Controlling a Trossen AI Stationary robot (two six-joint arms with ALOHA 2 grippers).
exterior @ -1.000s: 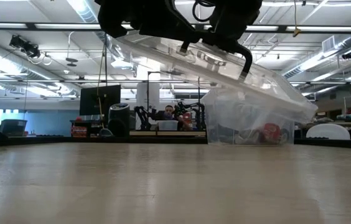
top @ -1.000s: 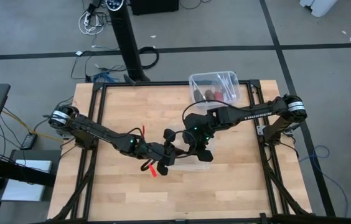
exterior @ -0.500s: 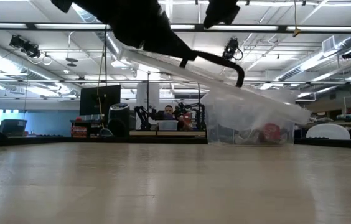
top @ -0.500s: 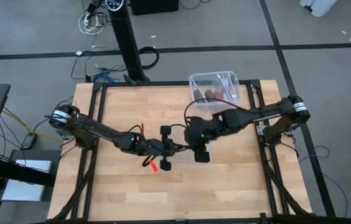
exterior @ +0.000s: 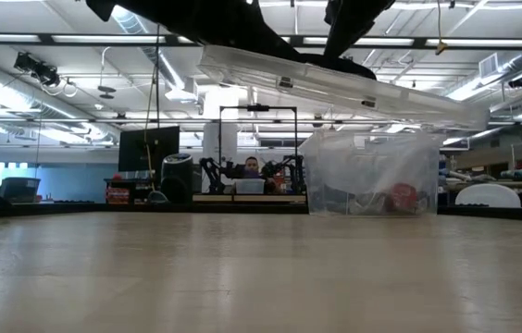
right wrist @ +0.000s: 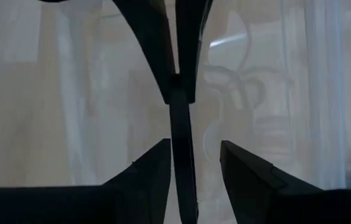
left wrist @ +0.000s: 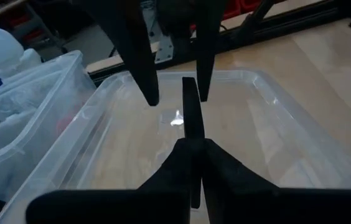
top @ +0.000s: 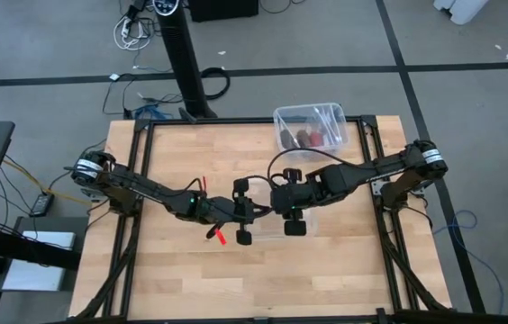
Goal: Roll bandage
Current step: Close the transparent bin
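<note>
A thin black strip, seen edge-on and which I take for the bandage, runs straight between my two grippers; it also shows in the right wrist view. My left gripper is shut on it above the table's middle. My right gripper faces it from the right, its fingers apart on either side of the strip. A flat clear plastic lid hangs in the air just under both grippers, nearly level; it also shows in the left wrist view. My grippers carry it. My left gripper pinches the black strip between its two fingers, which come level from the table's left and lie along it. The strip stands on edge, straight, clear of the table. My right gripper's fingers flank the strip's other end; whether they touch it I cannot tell.
A clear plastic box with red and white items stands at the table's far edge, right of the middle; it also shows in the low view. A small red tag hangs by the left arm. Bare wood lies all around.
The clear lid has swung from a steep tilt to nearly level: its right end has risen while its left end stayed high. My right gripper has turned and gone a little toward the far edge. My left gripper has shifted slightly toward the right.
</note>
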